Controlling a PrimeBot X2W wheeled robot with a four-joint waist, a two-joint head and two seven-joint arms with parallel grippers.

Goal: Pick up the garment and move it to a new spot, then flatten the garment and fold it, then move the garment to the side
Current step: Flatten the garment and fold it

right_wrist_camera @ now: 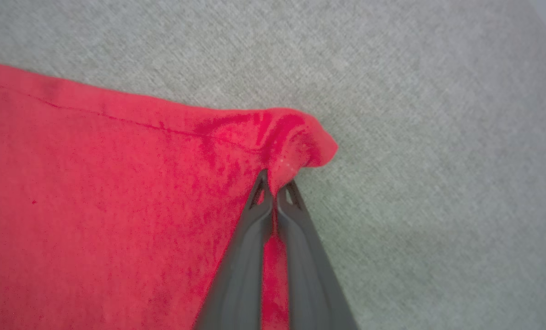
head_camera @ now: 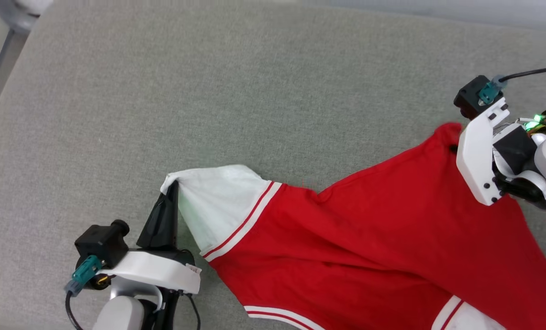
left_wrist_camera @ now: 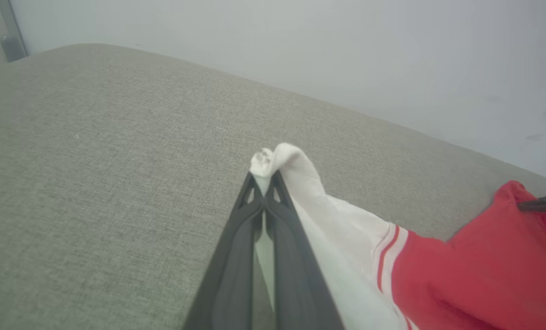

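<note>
My left fingers [left_wrist_camera: 277, 213] pinched shut on shirt [head_camera: 369, 238] sleeve [head_camera: 218, 201] tip. My right fingers [right_wrist_camera: 257, 224] clamped on red corner [right_wrist_camera: 300, 137]. Grey fabric surface [head_camera: 209, 91] open beyond both edges.

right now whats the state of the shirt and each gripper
garment, unfolded and rumpled on the grey fabric surface, pinched at two ends
left gripper, shut on the white sleeve tip
right gripper, shut on a red corner of the garment
</note>
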